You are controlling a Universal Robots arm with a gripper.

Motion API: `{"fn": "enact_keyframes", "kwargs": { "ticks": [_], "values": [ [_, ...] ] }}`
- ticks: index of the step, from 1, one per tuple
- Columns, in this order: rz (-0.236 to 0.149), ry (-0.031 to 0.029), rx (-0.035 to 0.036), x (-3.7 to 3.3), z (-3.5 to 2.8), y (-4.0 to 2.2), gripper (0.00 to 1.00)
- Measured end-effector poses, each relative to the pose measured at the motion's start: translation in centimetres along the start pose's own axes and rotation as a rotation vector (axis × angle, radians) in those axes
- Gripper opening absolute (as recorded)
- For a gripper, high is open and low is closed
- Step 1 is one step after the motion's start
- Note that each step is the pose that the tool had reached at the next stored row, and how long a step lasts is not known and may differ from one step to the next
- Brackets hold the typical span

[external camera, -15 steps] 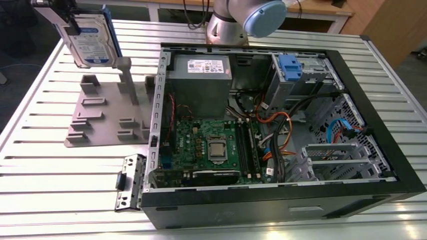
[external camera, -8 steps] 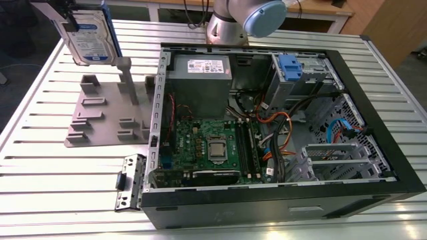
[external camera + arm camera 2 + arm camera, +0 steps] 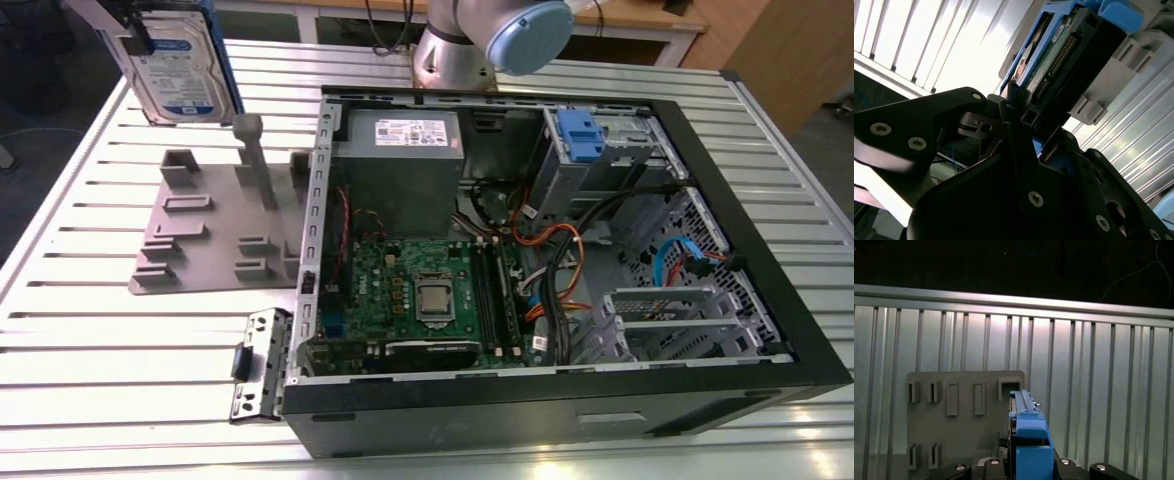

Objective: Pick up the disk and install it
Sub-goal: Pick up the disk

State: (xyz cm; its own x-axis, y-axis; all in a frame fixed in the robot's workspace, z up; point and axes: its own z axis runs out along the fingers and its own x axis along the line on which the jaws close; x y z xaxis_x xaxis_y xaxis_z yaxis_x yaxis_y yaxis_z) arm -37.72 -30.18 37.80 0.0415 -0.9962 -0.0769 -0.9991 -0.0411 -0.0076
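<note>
The disk (image 3: pixel 184 68), a silver hard drive with a blue-and-white label and blue side rails, hangs upright in the air at the exterior view's far left, above the grey slotted stand (image 3: pixel 200 235). My gripper (image 3: pixel 142 28) is shut on its upper end. The second wrist view shows the black fingers (image 3: pixel 1013 107) clamped on the edge of the disk (image 3: pixel 1064 55). The disk's blue rail (image 3: pixel 1029 437) rises between the gripper (image 3: pixel 1026 466) parts in the first wrist view, over the stand (image 3: pixel 964 420).
An open computer case (image 3: pixel 747 250) lies on the slatted metal table (image 3: pixel 107 370), to the exterior view's right of the stand. Inside are a grey power-supply box (image 3: pixel 400 150), a green mainboard (image 3: pixel 414 290), cables and a metal cage with a blue tab (image 3: pixel 583 135). A loose bracket (image 3: pixel 260 365) lies by the case.
</note>
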Motion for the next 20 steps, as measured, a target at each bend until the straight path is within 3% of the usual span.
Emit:
{"fn": "enact_keyframes", "kwargs": {
  "ticks": [11,20],
  "values": [
    [0.000,-0.0014,0.0001,-0.10,-1.30,-0.01,0.36],
    [0.000,-0.0032,0.0002,-0.15,-1.95,-0.01,0.36]
  ]
}}
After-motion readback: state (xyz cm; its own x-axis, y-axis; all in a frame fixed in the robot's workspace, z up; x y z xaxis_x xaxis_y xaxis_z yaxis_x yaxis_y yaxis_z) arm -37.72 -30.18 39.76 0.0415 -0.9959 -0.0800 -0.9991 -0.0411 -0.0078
